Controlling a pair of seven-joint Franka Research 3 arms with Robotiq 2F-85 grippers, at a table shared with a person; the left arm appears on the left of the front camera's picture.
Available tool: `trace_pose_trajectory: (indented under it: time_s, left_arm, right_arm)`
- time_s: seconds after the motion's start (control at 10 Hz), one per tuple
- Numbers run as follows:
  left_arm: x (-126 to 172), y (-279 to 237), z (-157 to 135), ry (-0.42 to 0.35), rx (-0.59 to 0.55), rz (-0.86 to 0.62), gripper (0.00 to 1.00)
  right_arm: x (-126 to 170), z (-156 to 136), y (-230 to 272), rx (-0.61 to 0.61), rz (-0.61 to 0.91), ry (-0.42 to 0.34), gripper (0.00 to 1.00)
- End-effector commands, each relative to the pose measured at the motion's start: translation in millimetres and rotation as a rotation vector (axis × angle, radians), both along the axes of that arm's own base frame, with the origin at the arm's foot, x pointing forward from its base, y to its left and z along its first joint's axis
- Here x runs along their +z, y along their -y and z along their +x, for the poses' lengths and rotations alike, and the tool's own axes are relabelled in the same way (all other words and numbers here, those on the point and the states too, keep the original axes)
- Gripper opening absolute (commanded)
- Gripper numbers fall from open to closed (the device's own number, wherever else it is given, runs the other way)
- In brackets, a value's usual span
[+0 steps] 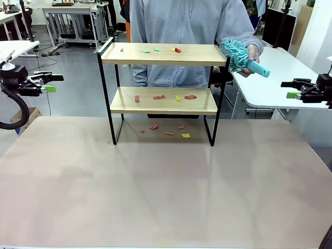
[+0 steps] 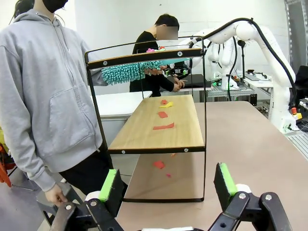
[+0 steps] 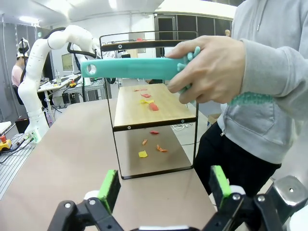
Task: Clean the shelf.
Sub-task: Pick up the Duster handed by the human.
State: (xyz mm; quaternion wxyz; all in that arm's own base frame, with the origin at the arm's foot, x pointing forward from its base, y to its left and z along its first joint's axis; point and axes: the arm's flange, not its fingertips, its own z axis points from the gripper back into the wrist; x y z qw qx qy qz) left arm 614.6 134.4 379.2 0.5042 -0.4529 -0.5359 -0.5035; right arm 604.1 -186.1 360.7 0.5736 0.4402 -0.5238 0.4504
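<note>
Front view: the shelf (image 1: 163, 61) stands upright on the far half of the worktop (image 1: 166, 197), about midway between the two arms, with its long side facing the camera. Its top board (image 1: 197, 52) carries a few small scraps (image 1: 178, 50), red, yellow and green, scattered along the middle. The lower board (image 1: 163, 108) holds more of them, mostly red with one yellow. More red and yellow bits lie on the worktop between the black frame's feet.

At the right end of the top board a teal duster (image 1: 236, 54) has its fluffy head at the corner post. Whether it touches the wood cannot be told. Its handle slants down and away from the shelf, and a hand (image 1: 253, 52) is wrapped around it. The hand belongs to a person (image 1: 181, 21) in a grey hooded top who stands right behind the shelf at the far edge.

The left tool (image 1: 52, 83) hangs in the air well to the left of the shelf, off the worktop's edge. Its fingers are apart and hold nothing. The right tool (image 1: 290, 89) hovers well to the right, beyond the duster, its fingers spread too and likewise empty. In both wrist views the green pads stand wide, with the shelf seen end-on between them.
</note>
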Motion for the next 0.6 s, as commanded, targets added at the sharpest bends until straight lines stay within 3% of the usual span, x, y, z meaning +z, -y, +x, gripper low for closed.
trace_pose_trajectory:
  time_s: [0.0,0.4,0.5]
  left_arm:
    - [3,-1,0,0.016,-0.003,0.007,1.00]
    - [3,-1,0,0.016,-0.003,0.007,1.00]
    - [3,-1,0,0.016,-0.003,0.007,1.00]
  right_arm:
    - [2,1,0,-0.005,-0.004,0.004,1.00]
    - [0,0,0,0.000,0.000,0.000,1.00]
    - [37,-9,4,-0.086,-0.060,-0.030,1.00]
